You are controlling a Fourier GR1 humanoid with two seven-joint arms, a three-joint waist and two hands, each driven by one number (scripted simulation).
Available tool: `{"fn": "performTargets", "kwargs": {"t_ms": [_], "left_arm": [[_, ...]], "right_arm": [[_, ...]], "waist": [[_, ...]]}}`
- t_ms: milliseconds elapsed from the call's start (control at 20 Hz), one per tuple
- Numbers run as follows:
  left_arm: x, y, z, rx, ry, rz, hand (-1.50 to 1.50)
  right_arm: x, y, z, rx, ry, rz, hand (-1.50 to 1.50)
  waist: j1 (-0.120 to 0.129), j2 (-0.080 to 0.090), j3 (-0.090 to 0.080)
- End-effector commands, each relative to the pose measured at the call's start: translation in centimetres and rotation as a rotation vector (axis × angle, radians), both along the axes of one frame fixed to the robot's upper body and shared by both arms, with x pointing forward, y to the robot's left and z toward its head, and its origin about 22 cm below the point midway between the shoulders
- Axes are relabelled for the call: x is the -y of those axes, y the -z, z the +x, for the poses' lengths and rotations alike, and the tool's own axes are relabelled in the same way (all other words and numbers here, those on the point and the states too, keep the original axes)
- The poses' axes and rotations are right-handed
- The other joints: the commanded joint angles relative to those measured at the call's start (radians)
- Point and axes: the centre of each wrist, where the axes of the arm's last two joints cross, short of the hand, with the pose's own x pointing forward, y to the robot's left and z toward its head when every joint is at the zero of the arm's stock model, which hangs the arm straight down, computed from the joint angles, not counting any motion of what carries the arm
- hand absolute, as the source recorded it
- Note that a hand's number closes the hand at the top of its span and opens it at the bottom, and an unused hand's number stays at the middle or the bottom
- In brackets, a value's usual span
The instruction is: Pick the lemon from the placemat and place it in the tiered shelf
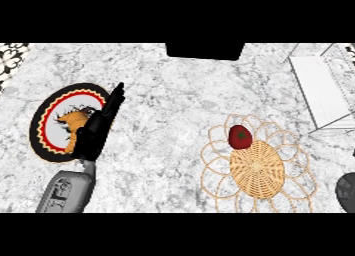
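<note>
Stretching up from the lower edge, the left hand [97,125] holds straight, empty fingers over a patterned plate [54,139], well left of the woven placemat [260,172]. A red fruit [240,137] lies on the placemat's far left part. The right hand [353,189] shows just right of the placemat, and whether it is open or closed cannot be told. The white tiered shelf [320,90] stands beyond the placemat, to its right.

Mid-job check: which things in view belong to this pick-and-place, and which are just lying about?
Job: red fruit (red here, not lemon yellow); wicker mat under it; white shelf at back right.
Lying about: patterned plate below the left hand; black block at the back edge.
</note>
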Motion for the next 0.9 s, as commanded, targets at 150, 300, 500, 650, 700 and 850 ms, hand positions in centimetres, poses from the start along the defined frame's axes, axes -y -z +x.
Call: {"fn": "performTargets", "kwargs": {"t_ms": [150, 300, 500, 650, 700, 850], "left_arm": [[0.8, 0.4, -0.5, -0.001, 0.002, -0.002, 0.0], [0.4, -0.5, 0.5, 0.002, 0.005, -0.014, 0.0], [-0.2, 0.7, -0.3, -0.011, 0.0, -0.003, 0.0], [-0.9, 0.0, 0.3, 0.011, -0.016, 0.005, 0.0], [-0.8, 0.4, 0.0, -0.009, 0.002, 0.01, 0.0], [0.1, 0.4, 0.2, 0.0, -0.005, -0.004, 0.0]], "right_arm": [[-2.2, -0.7, -0.3, 0.316, 0.057, 0.006, -1.5], [-3.8, -2.5, -0.2, 0.373, 0.022, 0.016, -1.5], [-5.1, -2.1, 0.2, 0.412, -0.05, 0.026, -1.5], [-5.3, -2.9, 0.1, 0.44, -0.065, -0.029, -1.5], [-4.8, -4.3, 0.0, 0.453, -0.044, -0.048, -1.5], [-5.3, -6.4, -1.3, 0.574, -0.088, -0.165, -1.5]], "waist": [[0.004, -0.003, 0.001], [0.001, -0.003, 0.0], [-0.002, -0.006, 0.0], [-0.008, -0.005, -0.001], [0.001, -0.002, -0.001], [-0.008, -0.004, -0.001]]}}
